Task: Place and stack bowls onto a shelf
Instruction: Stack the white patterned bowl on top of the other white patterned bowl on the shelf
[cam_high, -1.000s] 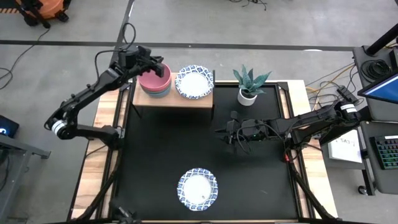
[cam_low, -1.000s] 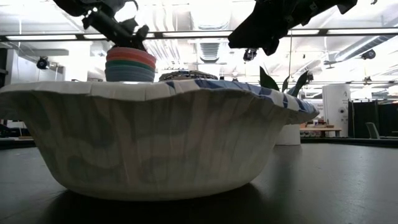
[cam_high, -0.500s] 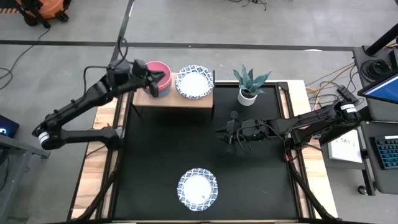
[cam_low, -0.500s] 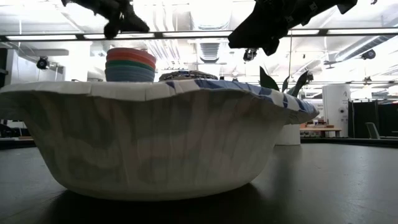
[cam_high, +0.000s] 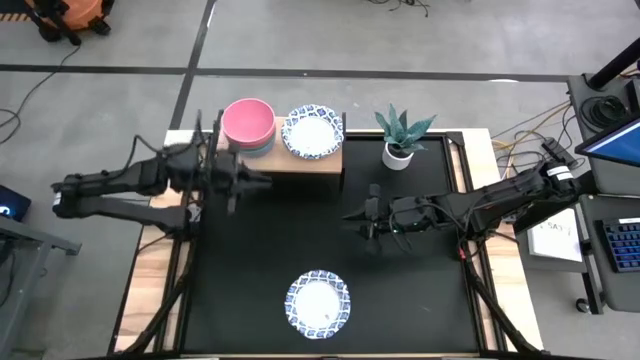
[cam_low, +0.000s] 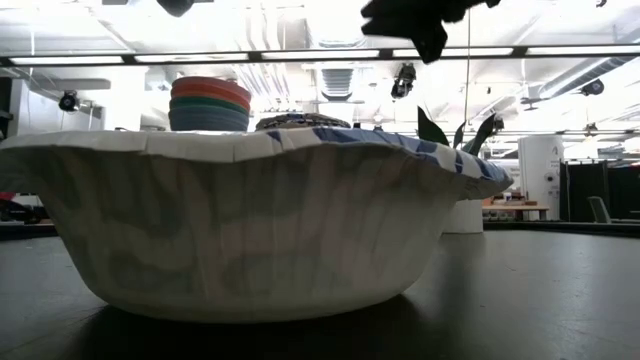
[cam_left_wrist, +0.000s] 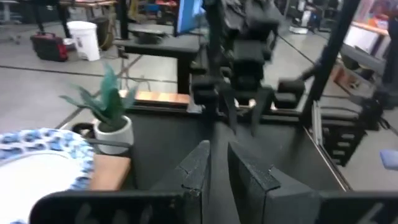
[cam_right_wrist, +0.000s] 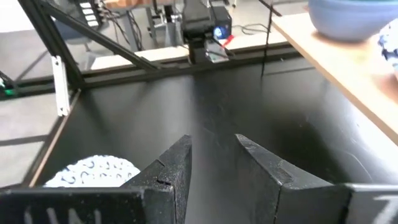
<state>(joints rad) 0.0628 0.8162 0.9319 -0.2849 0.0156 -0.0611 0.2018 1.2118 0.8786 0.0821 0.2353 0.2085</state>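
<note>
On the shelf stands a stack of plain bowls with the pink one on top; it also shows in the low view. Beside it rests a white blue-rimmed bowl. Another patterned bowl sits on the black table near its near edge and fills the low view. My left gripper hangs open, with a narrow gap, just in front of the shelf's near left corner. My right gripper hovers open over the table's middle. Neither holds anything.
A white plant pot with a green plant stands on the table right of the shelf. Black table surface lies bare between the shelf and the near bowl. Wooden side strips and frame rails edge the table.
My left gripper has left the pink bowl on top of the stack, drawn back toward the table's left, then swung toward the near edge to a spot in front of the shelf. The stack has stayed in place. My right gripper has risen slightly.
</note>
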